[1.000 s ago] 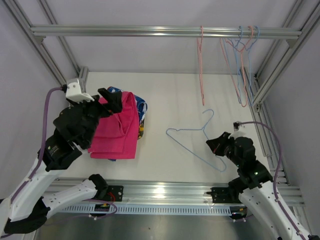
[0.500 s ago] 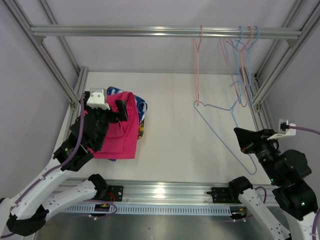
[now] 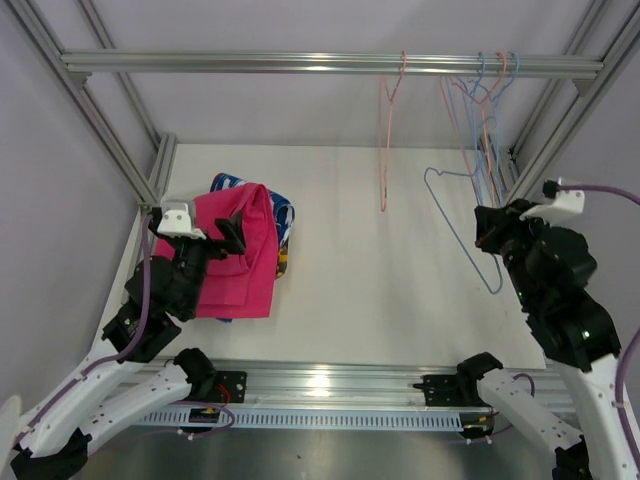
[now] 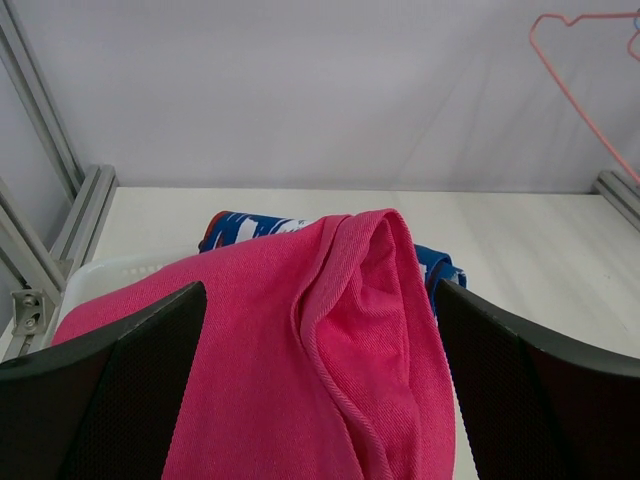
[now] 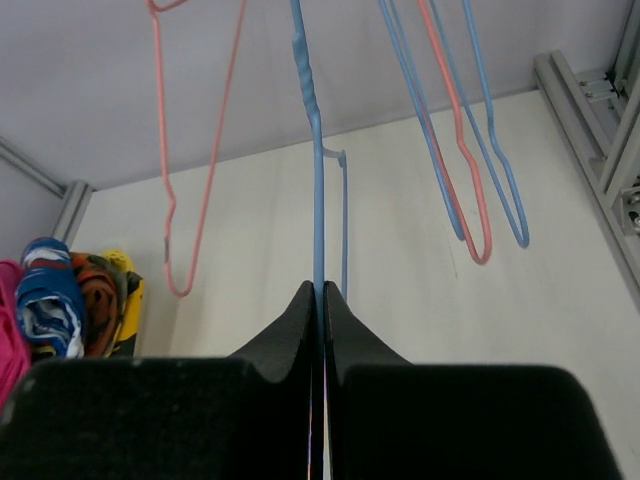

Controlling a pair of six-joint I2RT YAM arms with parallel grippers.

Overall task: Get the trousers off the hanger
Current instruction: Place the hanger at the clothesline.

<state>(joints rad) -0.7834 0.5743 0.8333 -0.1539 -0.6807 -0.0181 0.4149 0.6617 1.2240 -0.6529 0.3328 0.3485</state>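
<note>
No text, label, brand, number or sign can be read in any view. The print on the blue patterned trousers (image 4: pixel 250 225), just beyond the left hand (image 4: pixel 318 300), shows only stripes and blotches, with no letters that can be made out.

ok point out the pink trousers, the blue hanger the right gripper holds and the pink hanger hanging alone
pink trousers (image 3: pixel 250 270): top external view, flat middle of the cloth
blue hanger (image 5: pixel 317 220): right wrist view, wire just above the fingertips
pink hanger (image 3: pixel 384 200): top external view, lower corner
</note>
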